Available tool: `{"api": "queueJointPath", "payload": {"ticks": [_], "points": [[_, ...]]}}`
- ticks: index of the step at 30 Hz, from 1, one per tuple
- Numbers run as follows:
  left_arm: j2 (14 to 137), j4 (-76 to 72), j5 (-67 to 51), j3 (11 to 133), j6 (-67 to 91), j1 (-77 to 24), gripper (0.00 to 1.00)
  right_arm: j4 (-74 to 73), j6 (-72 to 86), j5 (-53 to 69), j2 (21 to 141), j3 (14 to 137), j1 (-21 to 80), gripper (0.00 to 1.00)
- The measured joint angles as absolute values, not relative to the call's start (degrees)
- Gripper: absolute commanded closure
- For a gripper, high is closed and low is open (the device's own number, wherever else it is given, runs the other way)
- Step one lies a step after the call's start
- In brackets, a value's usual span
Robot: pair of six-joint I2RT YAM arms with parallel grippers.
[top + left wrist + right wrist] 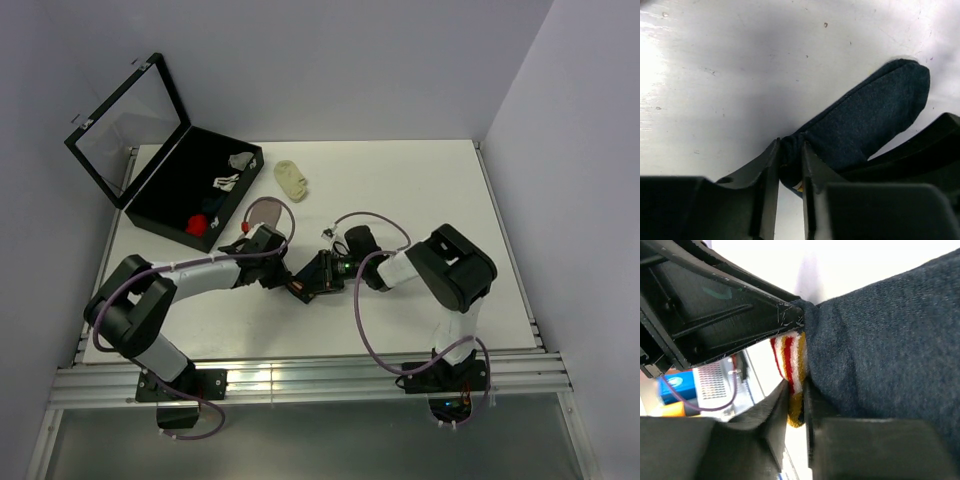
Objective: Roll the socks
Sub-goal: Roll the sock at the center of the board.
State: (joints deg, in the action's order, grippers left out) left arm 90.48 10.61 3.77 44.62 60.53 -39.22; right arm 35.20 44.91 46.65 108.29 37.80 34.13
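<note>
The navy sock lies on the white table, stretched between both grippers. My left gripper is shut on one pinched end of it. My right gripper is shut on its red, white and yellow striped cuff. In the top view the left gripper and the right gripper meet at the table's middle and hide the sock. A dusty-pink sock lies just behind the left arm. Something red lies in the black box.
An open black box with a clear lid stands at the back left and holds small white-grey items. A small pale-yellow sock lies beside the box. White walls close in the table at the back and right.
</note>
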Motion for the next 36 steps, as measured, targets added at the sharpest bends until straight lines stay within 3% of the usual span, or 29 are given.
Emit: {"api": "queueJointPath", "payload": {"ticks": [6,9,17,27,36], "points": [[91.4,12.8,3.9,46.5,60.4,-39.5,0.86,25.0,38.1,39.9,101.2,38.0,34.6,0.59],[92.3,14.7,3.9,48.1,59.8,-39.6,0.89,18.8,34.2,34.6,96.7,38.2,35.9,0.58],[94.0,18.3,4.2,51.3,57.6,-39.8,0.91,4.7,22.7,5.3,86.2,43.2,50.1,0.53],[95.8,21.1,2.9,53.7,56.2,-38.7,0.92,-0.8,15.8,-17.6,91.3,49.0,61.1,0.53],[96.3,21.7,3.3,54.5,55.1,-39.1,0.92,-0.6,12.0,-20.2,96.4,49.8,66.0,0.52]]}}
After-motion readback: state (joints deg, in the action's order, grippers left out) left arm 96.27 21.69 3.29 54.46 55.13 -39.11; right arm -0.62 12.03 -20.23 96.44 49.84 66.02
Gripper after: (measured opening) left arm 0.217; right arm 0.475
